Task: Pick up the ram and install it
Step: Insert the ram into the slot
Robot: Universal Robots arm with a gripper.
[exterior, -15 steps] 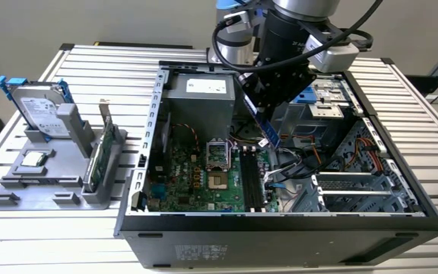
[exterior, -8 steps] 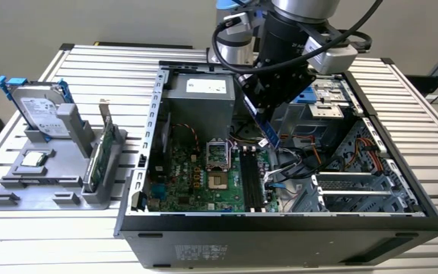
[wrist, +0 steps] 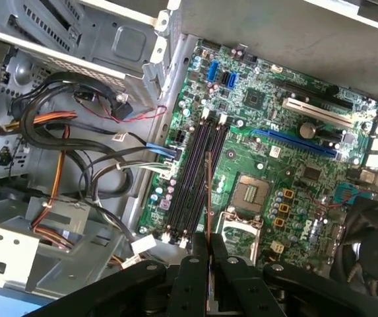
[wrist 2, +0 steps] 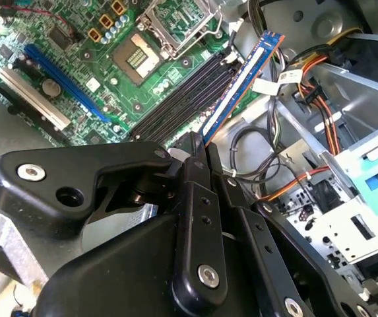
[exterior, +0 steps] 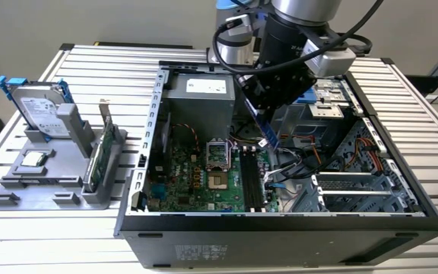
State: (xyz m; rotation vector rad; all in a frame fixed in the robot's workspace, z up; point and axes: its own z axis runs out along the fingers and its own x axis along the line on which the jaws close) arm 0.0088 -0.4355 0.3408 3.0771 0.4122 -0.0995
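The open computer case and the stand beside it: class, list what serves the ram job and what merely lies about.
In use: thin blue ram stick, black gripper shut on it, black memory slots on the green motherboard.

Lying about: silver hard drive, green card, grey stand.

Little print can be made out anywhere from here. The white label on the silver boxy hard drive [exterior: 39, 110], the white sticker on the grey metal power supply box [exterior: 206, 85] and the pale label on the black computer case's front wall [exterior: 203, 251] all carry some print too fine to read.
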